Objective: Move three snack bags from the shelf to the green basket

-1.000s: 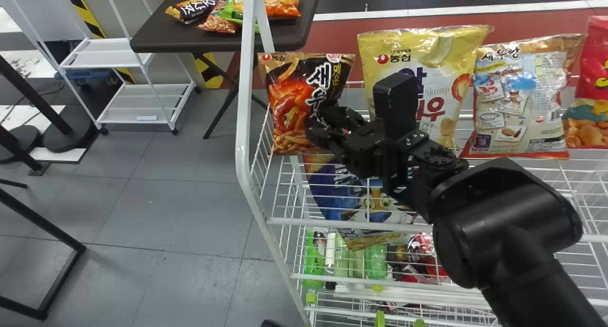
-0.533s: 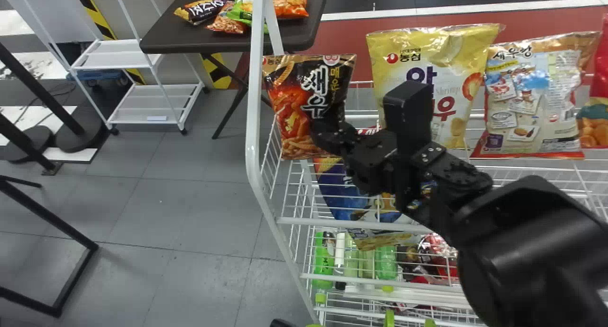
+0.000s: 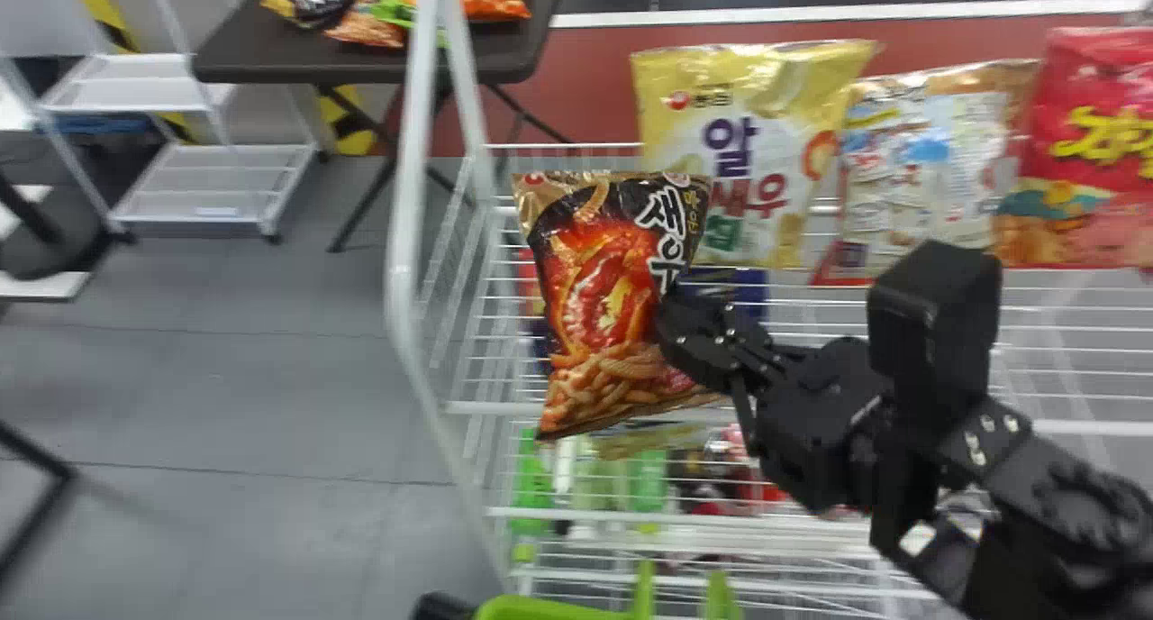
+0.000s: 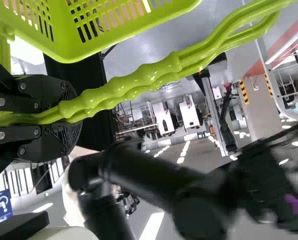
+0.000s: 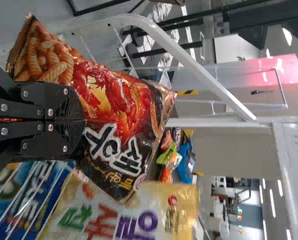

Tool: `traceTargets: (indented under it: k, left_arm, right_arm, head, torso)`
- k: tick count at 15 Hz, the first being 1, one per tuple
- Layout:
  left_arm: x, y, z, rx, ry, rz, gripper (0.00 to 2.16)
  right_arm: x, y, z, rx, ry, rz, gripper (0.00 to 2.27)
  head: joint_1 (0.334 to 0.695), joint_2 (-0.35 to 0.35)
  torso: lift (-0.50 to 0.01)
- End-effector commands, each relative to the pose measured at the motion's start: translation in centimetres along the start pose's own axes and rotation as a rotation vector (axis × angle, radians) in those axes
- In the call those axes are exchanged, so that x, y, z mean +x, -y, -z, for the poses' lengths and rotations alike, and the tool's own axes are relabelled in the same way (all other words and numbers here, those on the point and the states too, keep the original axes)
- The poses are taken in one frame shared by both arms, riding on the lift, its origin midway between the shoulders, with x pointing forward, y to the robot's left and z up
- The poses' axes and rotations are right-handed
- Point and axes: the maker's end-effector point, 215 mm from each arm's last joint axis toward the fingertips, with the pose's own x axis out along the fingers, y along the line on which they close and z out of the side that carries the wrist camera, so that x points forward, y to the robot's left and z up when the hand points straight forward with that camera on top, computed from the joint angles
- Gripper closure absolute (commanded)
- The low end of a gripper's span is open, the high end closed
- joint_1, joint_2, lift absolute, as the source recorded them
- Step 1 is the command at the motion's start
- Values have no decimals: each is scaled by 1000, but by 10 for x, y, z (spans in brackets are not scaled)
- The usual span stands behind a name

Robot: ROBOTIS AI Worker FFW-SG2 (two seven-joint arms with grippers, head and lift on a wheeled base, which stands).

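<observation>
your right fingers hold one snack bag, your left fingers the green basket; this bag is not yet inside, the finished count is unclear.

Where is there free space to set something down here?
Widest is the grey floor between the left post and the white cart. A smaller gap seems to lie between that post and the yellow bag, partly behind the held bag. Rightward, bags stand crowded; bottles crowd lower down.

Black right arm, boxy housing, silver screws, 2 ribbed fingers.
</observation>
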Motion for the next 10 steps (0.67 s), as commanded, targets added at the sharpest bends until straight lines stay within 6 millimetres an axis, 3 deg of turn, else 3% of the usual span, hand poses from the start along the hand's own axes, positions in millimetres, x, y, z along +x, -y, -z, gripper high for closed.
traceTargets:
  k: [1,3,7,10]
  left_arm:
    - [1,0,-2,0,7,3,1517]
    - [4,0,-2,2,21,7,1517]
    - [3,-13,-15,49,67,-29,1517]
    - [1,-16,-22,57,77,-32,1517]
  right_arm:
    - [-40,8,-3,-10,1,29,2196]
    - [-68,17,2,-12,-45,50,2196]
    - [-114,37,47,45,-227,73,2196]
    - [-150,38,89,106,-387,77,2192]
  head:
    - [695,-82]
    - [695,-198]
    - [695,-341]
    - [695,-350]
  torso:
    - [-48]
    - [-48]
    - [-48]
    - [-48]
